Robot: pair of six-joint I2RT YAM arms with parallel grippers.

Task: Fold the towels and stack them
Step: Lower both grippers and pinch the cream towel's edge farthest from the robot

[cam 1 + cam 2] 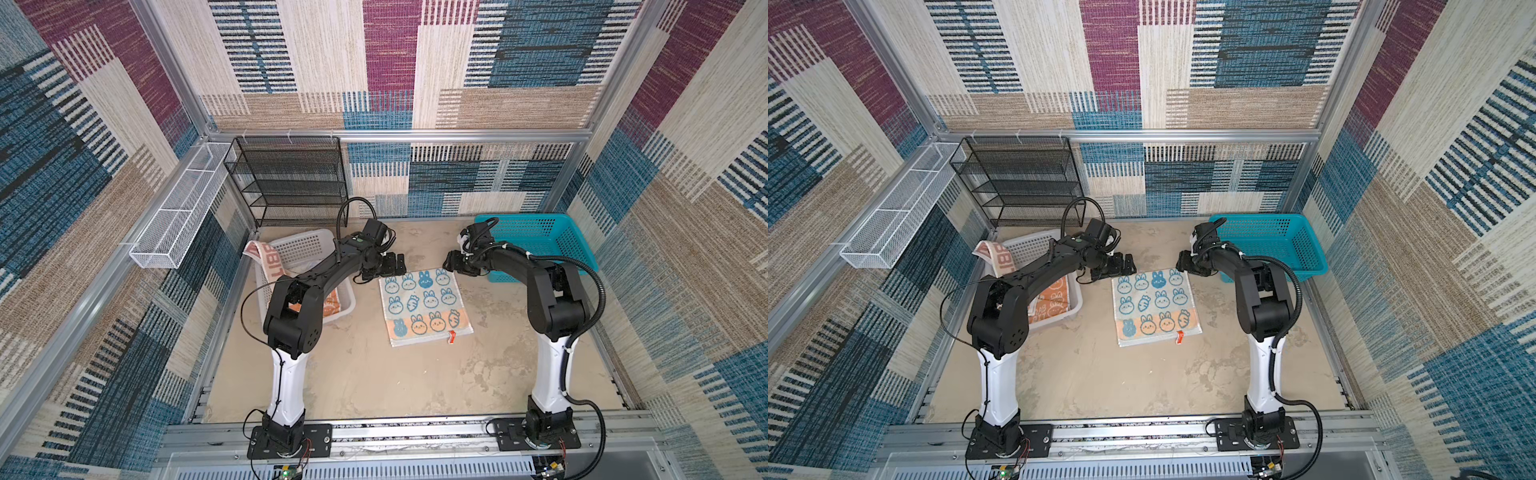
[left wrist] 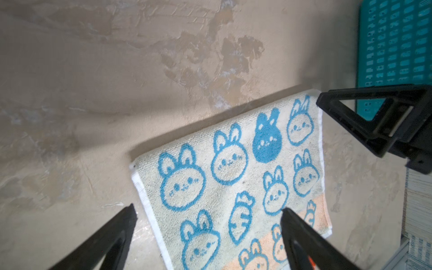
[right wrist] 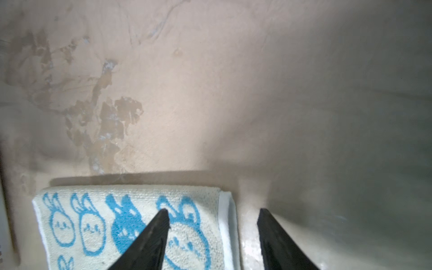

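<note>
My left fingers are wide, my right fingers narrower, each astride one upper corner of the towel, ready for folding.

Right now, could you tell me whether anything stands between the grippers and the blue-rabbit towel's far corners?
Nothing visible does. The left gripper and the right gripper are each at a far corner of the blue-rabbit towel, jaws apart, with only table around them.

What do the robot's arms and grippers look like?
The left arm and right arm have white tapered lower links and black upper links. A thin black cable loops off the left; ribbed black conduit follows the right. The left gripper and right gripper have black pointed fingers.
</note>
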